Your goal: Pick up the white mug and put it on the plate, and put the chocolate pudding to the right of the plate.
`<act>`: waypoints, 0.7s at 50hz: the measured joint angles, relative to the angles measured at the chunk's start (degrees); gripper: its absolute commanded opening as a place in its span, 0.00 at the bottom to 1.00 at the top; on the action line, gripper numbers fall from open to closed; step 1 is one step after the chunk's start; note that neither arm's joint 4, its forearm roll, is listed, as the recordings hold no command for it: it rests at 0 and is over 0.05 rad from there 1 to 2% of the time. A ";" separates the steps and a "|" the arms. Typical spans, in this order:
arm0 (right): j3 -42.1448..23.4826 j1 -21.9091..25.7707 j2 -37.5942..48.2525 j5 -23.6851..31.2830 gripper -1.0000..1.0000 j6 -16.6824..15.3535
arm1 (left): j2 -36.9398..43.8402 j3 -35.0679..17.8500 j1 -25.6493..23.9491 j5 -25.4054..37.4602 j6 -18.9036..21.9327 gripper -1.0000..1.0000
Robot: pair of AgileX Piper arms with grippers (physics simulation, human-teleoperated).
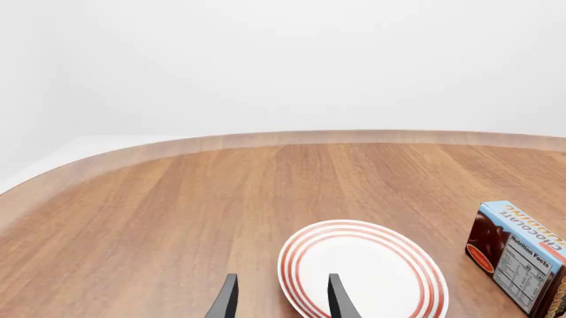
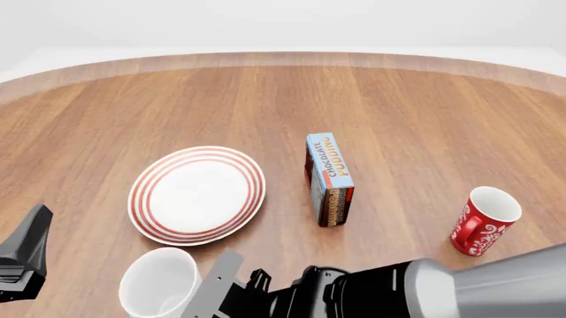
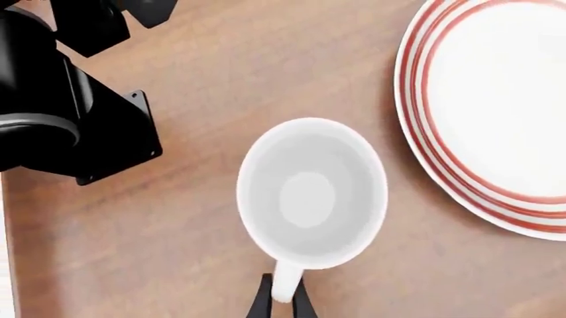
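The white mug (image 3: 311,192) stands upright on the table, near the plate's (image 3: 495,112) near-left rim; it also shows in the front view (image 2: 161,283). My right gripper (image 3: 281,295) is shut on the mug's loop handle (image 3: 285,281), one finger on each side. The plate (image 2: 196,194) is empty. The chocolate pudding (image 2: 329,177) stands on its edge just right of the plate, a small gap between them. My left gripper (image 1: 283,297) is open and empty, out to the left of the plate, well clear of it. The pudding (image 1: 521,255) also shows there.
A red mug with white patterns (image 2: 482,220) stands upright at the near right. My right arm (image 2: 415,288) lies across the near edge of the front view. Part of my left arm (image 2: 22,258) sits at the near left, close to the white mug.
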 measured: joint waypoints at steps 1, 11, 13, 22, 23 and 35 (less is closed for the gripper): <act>0.00 0.01 -0.01 0.01 0.00 0.00 | 0.00 0.00 0.00 0.00 0.00 1.00; 0.06 -0.45 -0.38 0.19 0.00 -0.28 | 0.00 0.00 0.00 0.00 0.00 1.00; 0.09 -0.56 -0.55 0.26 0.00 -0.38 | 0.00 0.00 0.00 0.00 0.00 1.00; 0.08 -1.35 -1.64 0.82 0.00 -1.31 | 0.00 0.00 0.00 0.00 0.00 1.00; 0.08 -1.49 -1.79 0.91 0.00 -1.47 | 0.00 0.00 0.00 0.00 0.00 1.00; 0.26 -3.46 -4.19 1.78 0.00 -3.59 | 0.00 0.00 0.00 0.00 0.00 1.00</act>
